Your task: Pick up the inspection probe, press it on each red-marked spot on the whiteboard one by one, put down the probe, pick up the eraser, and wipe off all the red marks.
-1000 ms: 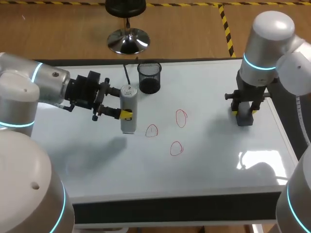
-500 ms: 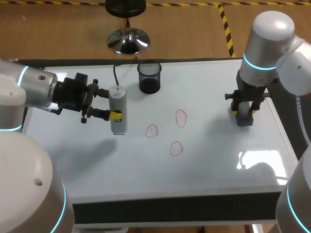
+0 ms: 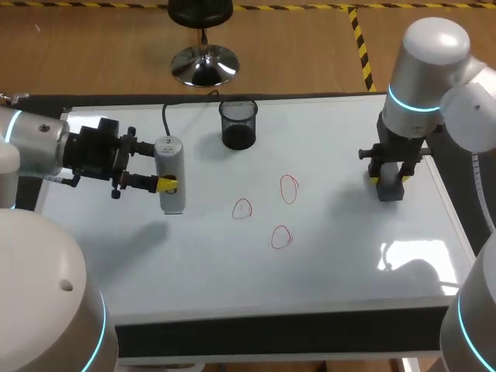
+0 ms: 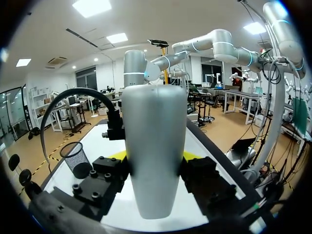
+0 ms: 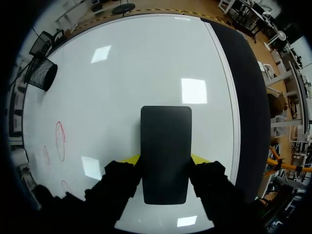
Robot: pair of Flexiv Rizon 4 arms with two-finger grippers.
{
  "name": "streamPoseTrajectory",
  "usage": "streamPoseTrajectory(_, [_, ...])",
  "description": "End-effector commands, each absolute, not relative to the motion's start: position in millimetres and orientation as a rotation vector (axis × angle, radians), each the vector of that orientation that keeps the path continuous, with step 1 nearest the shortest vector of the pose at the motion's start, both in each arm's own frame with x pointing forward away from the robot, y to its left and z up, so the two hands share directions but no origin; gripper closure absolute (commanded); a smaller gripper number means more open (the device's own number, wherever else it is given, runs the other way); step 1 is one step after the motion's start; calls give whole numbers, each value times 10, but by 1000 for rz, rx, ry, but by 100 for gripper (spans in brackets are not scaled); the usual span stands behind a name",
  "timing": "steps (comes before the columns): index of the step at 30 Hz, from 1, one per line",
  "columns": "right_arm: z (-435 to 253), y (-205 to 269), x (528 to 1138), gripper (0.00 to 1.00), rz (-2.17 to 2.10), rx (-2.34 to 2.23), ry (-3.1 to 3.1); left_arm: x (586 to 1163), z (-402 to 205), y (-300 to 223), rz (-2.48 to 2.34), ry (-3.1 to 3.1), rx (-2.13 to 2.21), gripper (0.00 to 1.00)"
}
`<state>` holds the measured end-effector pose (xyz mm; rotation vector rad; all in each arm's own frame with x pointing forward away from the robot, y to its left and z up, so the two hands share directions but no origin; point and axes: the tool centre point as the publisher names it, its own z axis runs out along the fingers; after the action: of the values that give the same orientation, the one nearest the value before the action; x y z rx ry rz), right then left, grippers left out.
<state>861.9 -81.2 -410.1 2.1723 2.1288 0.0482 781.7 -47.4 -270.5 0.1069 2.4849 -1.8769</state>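
Grey cylindrical inspection probe (image 3: 170,175) is upright, cable up, near the whiteboard's (image 3: 325,256) left edge, clamped in the left gripper (image 3: 164,184); its cap print shows a 2. The right gripper (image 3: 390,183) clasps a black rectangular eraser (image 3: 390,192).

Whiteboard tabletop (image 3: 349,256), dark along its front edge.
A black mesh cup (image 3: 238,122) stands near the far edge; three red rings (image 3: 288,188) (uneven, hand-drawn) sit mid-board.
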Motion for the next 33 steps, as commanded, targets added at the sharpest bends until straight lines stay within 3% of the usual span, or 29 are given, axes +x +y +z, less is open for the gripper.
streamPoseTrajectory(1, [-4089,-819,8618,100,48,2172,2131,7744,-2648,-362,-1861,2479,86,100])
streamPoseTrajectory(33, [-4089,-819,8618,100,48,2172,2131,7691,-2687,190,-1853,2374,-70,100])
